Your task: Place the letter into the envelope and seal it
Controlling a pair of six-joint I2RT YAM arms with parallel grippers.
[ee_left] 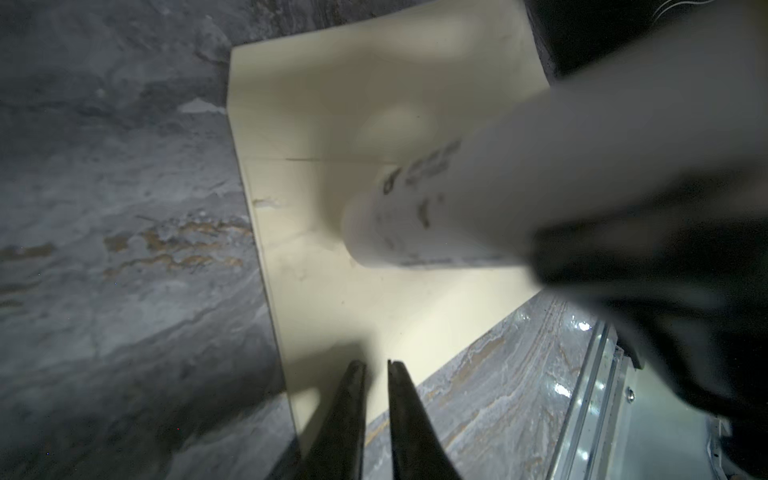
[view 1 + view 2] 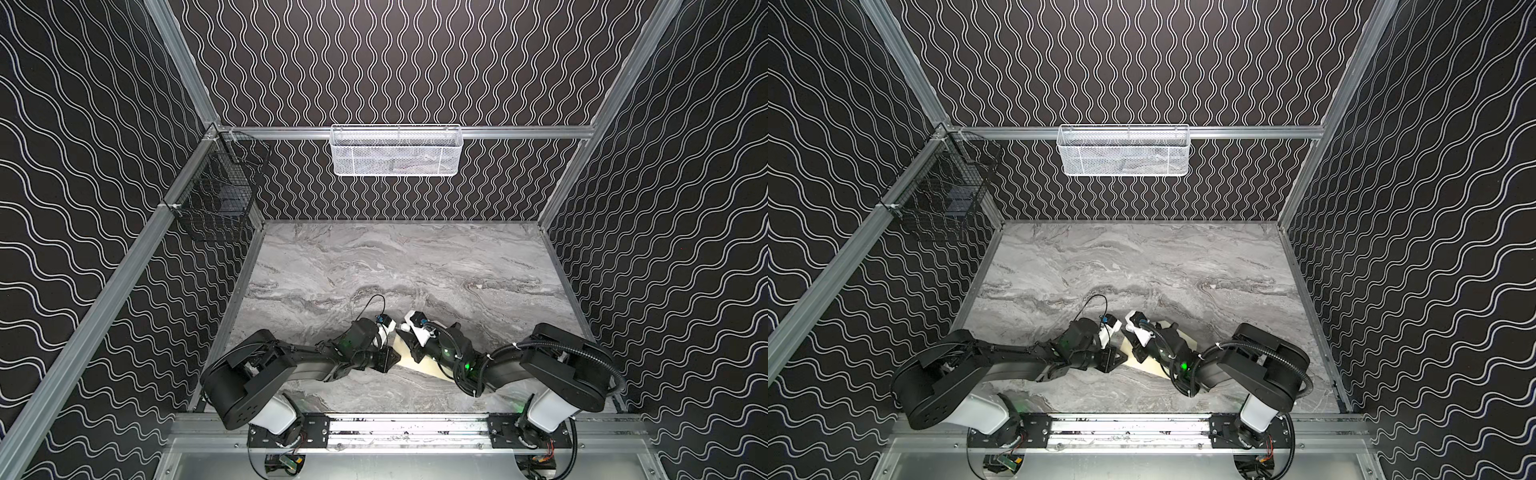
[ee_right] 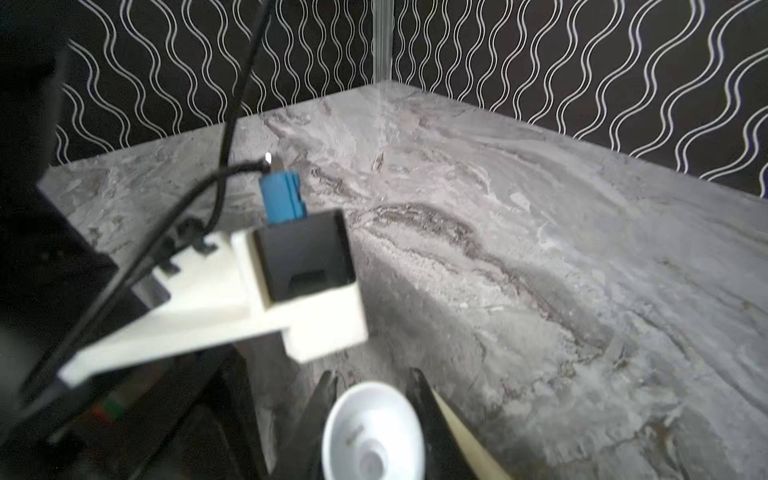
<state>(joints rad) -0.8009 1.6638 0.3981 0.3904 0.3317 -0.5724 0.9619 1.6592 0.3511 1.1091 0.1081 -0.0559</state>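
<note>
The cream envelope (image 2: 424, 368) (image 2: 1144, 365) lies flat on the marble table near the front middle, mostly covered by both arms. In the left wrist view the envelope (image 1: 332, 104) shows a faint crease line. My right gripper (image 3: 373, 374) (image 2: 407, 336) is shut on a white cylindrical stick (image 3: 374, 432) (image 1: 415, 220), which is tilted with its lower end on the envelope's face. My left gripper (image 1: 376, 363) (image 2: 392, 359) is over the envelope's near corner, its jaws a narrow gap apart with nothing between them. The letter does not show in any view.
The left arm's wrist camera mount (image 3: 303, 257) sits close beside the right gripper. A white mesh basket (image 2: 397, 151) hangs on the back wall. A black wire basket (image 2: 216, 199) hangs on the left wall. A metal rail (image 2: 407, 428) runs along the table's front.
</note>
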